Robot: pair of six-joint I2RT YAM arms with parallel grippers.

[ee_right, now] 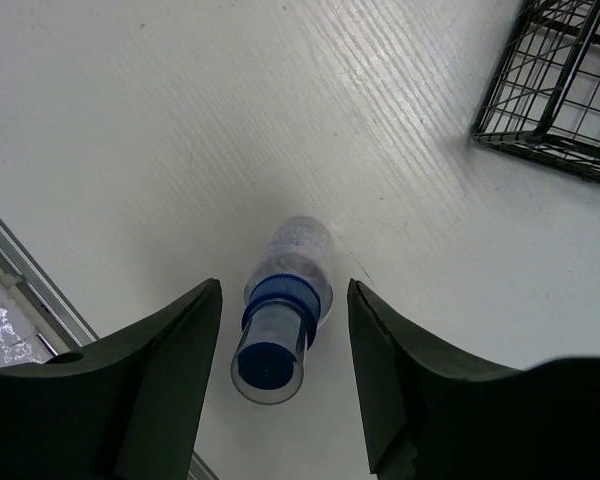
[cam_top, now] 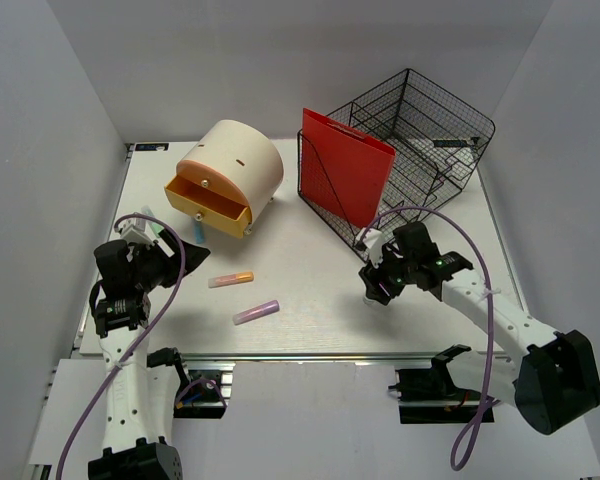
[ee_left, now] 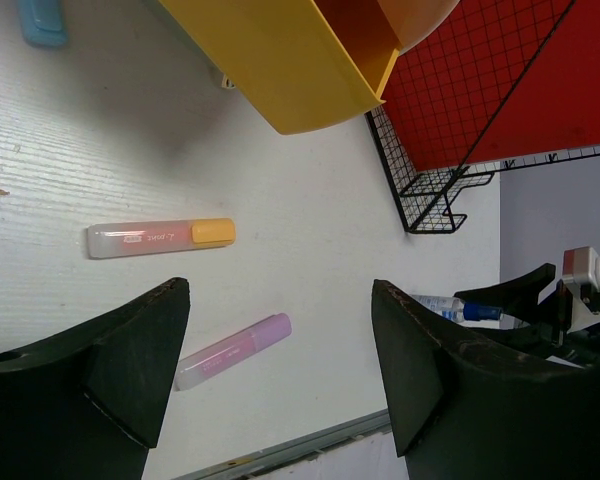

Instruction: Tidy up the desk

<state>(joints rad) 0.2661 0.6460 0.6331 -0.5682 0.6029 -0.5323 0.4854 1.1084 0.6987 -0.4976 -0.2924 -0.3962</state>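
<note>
- Right gripper [ee_right: 284, 300]: jaws partly open, straddling a clear plastic marker with a blue cap [ee_right: 280, 335]. There's a gap on both sides, so it's not gripping anything. In the wrist view the cap end points to 6 o'clock.
- That marker stands upright on the desk [cam_top: 310, 290], the big white tabletop filling the middle of the top view. It's at roughly 4 o'clock from the desk's centre.
- Left gripper [ee_left: 280, 295]: jaws wide open, nothing between them. It hovers over the desk's 9 o'clock edge.
- Past its fingers are two translucent highlighters, both flat on the desk. The orange-capped one [ee_left: 160, 236] is farther out and the purple one [ee_left: 232, 351] is closer. From the top they sit at about 7 o'clock of centre, near each other but not touching.
- Cream dome-shaped desktop box [cam_top: 235, 160] at 11 o'clock, with its yellow drawer [cam_top: 208, 205] pulled out.
- Black wire mesh rack [cam_top: 425, 125] at 1 o'clock, with a red flat folder [cam_top: 345, 170] standing in its near end.
- Metal rail [cam_top: 310, 355] runs along the desk's 6 o'clock edge.
</note>
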